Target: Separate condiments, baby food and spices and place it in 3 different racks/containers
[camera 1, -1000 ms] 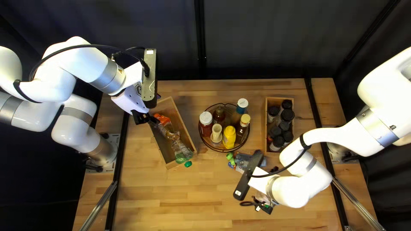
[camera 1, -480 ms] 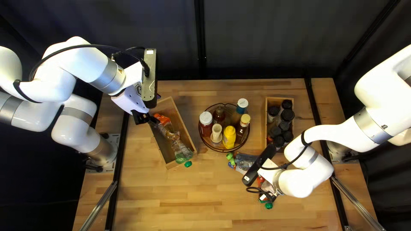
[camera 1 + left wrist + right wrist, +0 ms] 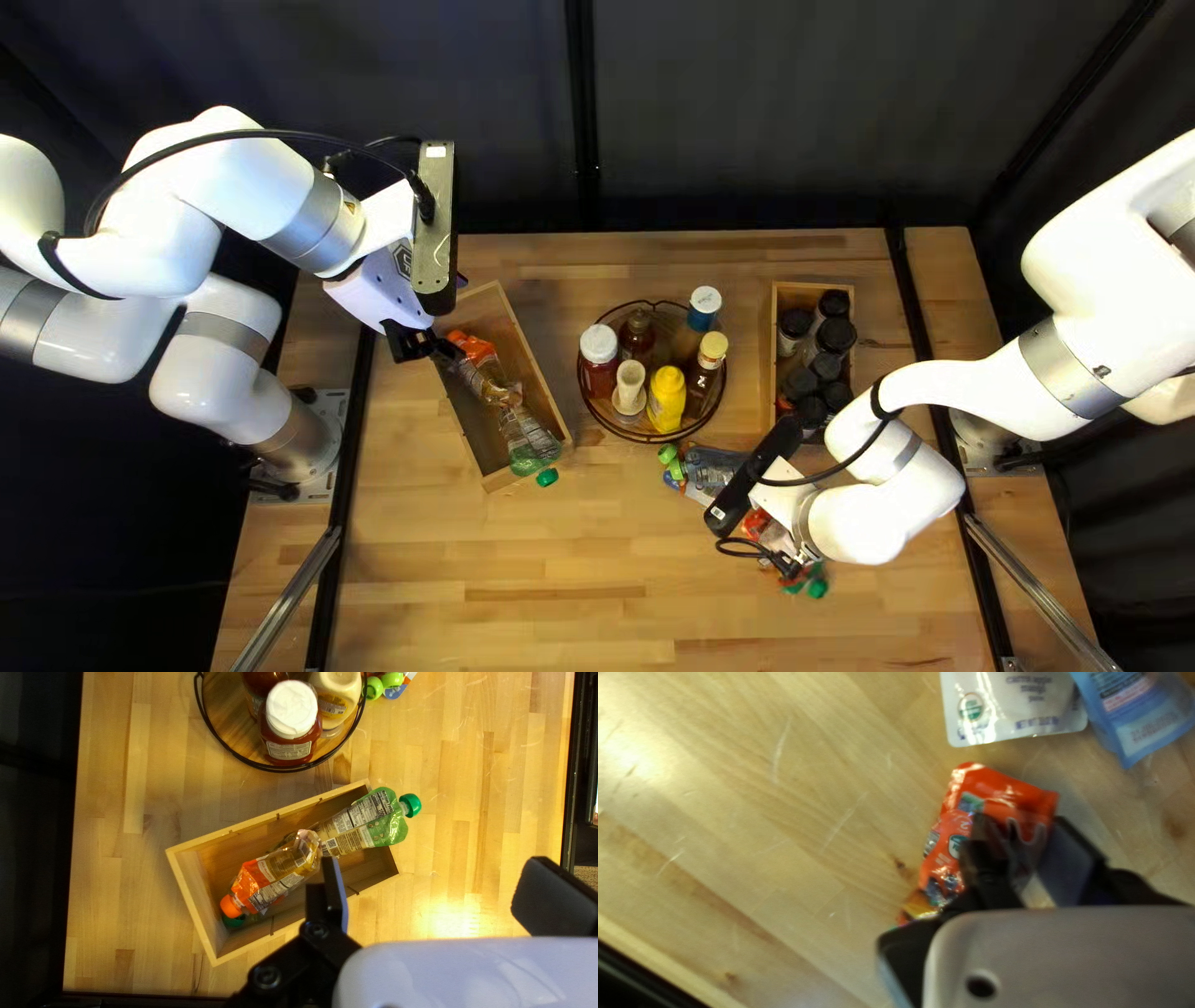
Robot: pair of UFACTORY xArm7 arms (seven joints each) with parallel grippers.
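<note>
Left box (image 3: 192, 899): Holding pouches. A pouch with an orange cap (image 3: 274, 876) is lying inside; a green pouch (image 3: 383, 818) is lying over one end wall, its cap sticking out past the rim. Another green cap (image 3: 233, 921) is showing beneath the orange one.
Round basket (image 3: 283, 768): Holding a white-lidded jar (image 3: 599, 360), a dark bottle (image 3: 636, 336), a cream bottle (image 3: 630, 390), a yellow bottle (image 3: 667, 406), a yellow-capped bottle (image 3: 708, 364) and a white-capped bottle (image 3: 701, 317).
Right box (image 3: 773, 336): Holding dark-lidded jars (image 3: 835, 334), standing close together.
Loose pouches: A white pouch (image 3: 1014, 709) and a blue pouch (image 3: 1133, 715) are lying on the table, near an orange pouch (image 3: 947, 852).
Left gripper (image 3: 431, 350): Standing wide open beside the left box, gripping nothing.
Right gripper (image 3: 786, 565): Working at the orange pouch; its fingers are closing on it at the table.
</note>
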